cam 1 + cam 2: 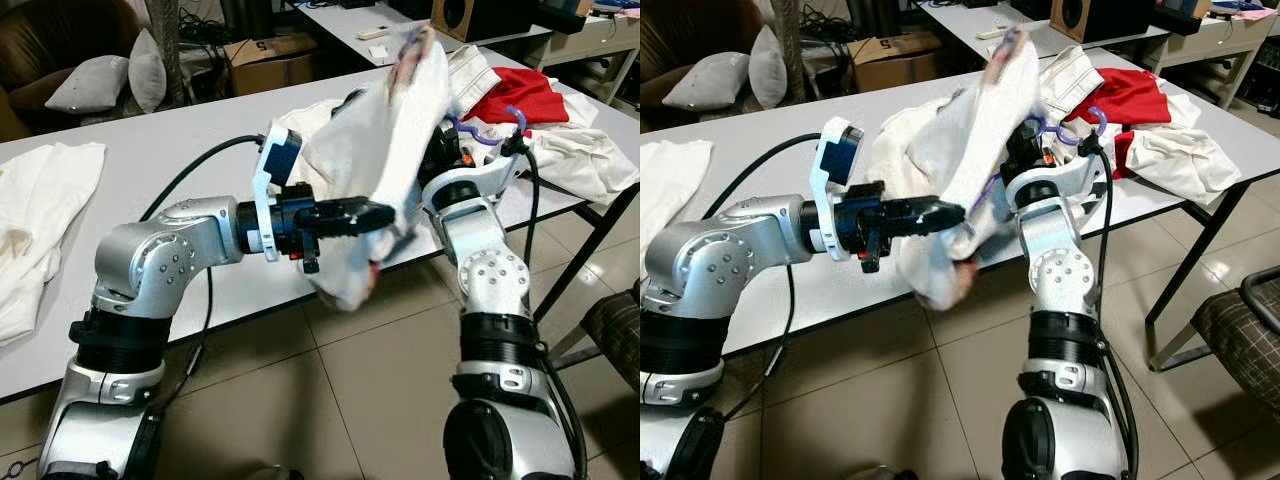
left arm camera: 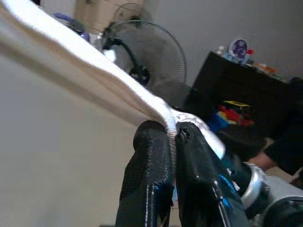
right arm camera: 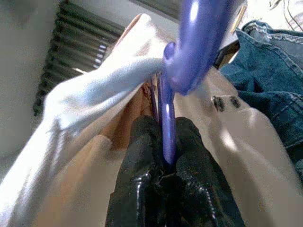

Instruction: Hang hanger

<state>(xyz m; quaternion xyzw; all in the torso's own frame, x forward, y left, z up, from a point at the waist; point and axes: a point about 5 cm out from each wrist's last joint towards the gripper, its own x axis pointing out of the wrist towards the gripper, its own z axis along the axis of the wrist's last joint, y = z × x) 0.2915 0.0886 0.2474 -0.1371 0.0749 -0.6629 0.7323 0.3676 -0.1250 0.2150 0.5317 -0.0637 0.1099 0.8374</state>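
A long white bench was seen spread with clothing: a white T-shirt at the robot's left end, a red garment and further pale laundry at the right. Above its near edge a white garment was held aloft between the two silver arms, draped in loose folds and hanging below bench height over the tiled floor. The cloth was judged light, soft and limp, likely to slide and bunch unless kept under tension, so a pinch on a hem or seam would serve best. The purple plastic hanger was judged light, stiff and smooth, hence slippery, and best taken by its thin bar or neck. The hanger was found inside the raised garment, its bar running straight out from between the fingers of the right pincer, which were pressed together on it. The left pincer was extended from the robot's left toward the garment's middle, its fingers clamped on a folded edge of the white fabric. The hanger's purple hook was visible near the red garment.
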